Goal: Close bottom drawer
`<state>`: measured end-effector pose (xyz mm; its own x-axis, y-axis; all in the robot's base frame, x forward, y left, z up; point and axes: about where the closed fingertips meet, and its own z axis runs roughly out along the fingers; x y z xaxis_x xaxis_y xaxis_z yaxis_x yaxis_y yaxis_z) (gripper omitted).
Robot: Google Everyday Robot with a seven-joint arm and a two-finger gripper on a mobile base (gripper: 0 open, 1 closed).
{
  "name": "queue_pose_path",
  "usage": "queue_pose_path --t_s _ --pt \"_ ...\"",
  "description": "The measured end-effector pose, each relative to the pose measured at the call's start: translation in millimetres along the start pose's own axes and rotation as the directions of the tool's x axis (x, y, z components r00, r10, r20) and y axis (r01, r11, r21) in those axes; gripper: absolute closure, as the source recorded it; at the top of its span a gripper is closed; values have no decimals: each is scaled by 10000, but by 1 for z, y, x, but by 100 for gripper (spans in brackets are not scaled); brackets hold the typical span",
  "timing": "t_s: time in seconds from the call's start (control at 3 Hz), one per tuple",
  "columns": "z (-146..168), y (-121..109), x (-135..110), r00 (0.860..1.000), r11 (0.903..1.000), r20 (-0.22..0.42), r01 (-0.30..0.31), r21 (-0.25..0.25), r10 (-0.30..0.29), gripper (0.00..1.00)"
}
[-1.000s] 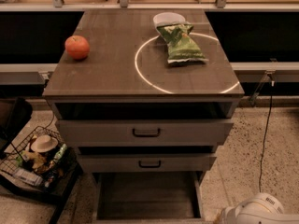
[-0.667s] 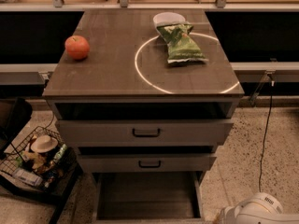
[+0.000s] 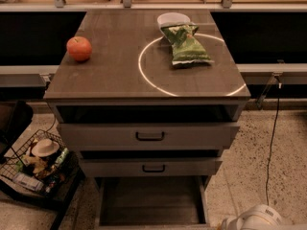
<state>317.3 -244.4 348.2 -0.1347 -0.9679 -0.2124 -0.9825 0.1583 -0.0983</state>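
the bottom drawer (image 3: 151,200) is pulled far out at floor level, its front cut off by the lower edge. above it the middle drawer (image 3: 150,167) and top drawer (image 3: 148,136) stand slightly out. on the worktop (image 3: 110,80) lie an apple (image 3: 79,48) at left, and a green bag (image 3: 186,44) touching a white bowl (image 3: 172,19). a wire basket (image 3: 36,169) sits on a black stand at left. a white arm part (image 3: 254,218) shows lower right; the gripper is out of view, so i cannot tell how its jaws stand.

Matt grey-brown wood on bottom drawer (image 3: 151,200) and cabinet top (image 3: 110,78) — glossy crinkled chip bag (image 3: 187,47); gripper out of view.
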Motion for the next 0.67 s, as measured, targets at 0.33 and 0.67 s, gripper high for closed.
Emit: queue_pose_path --t_s 0.33,0.67 --pt "38 12 7 9998 9998 114 141 -171 -139 100" --pt "72 22 10 9995 9991 92 298 -286 -296 100"
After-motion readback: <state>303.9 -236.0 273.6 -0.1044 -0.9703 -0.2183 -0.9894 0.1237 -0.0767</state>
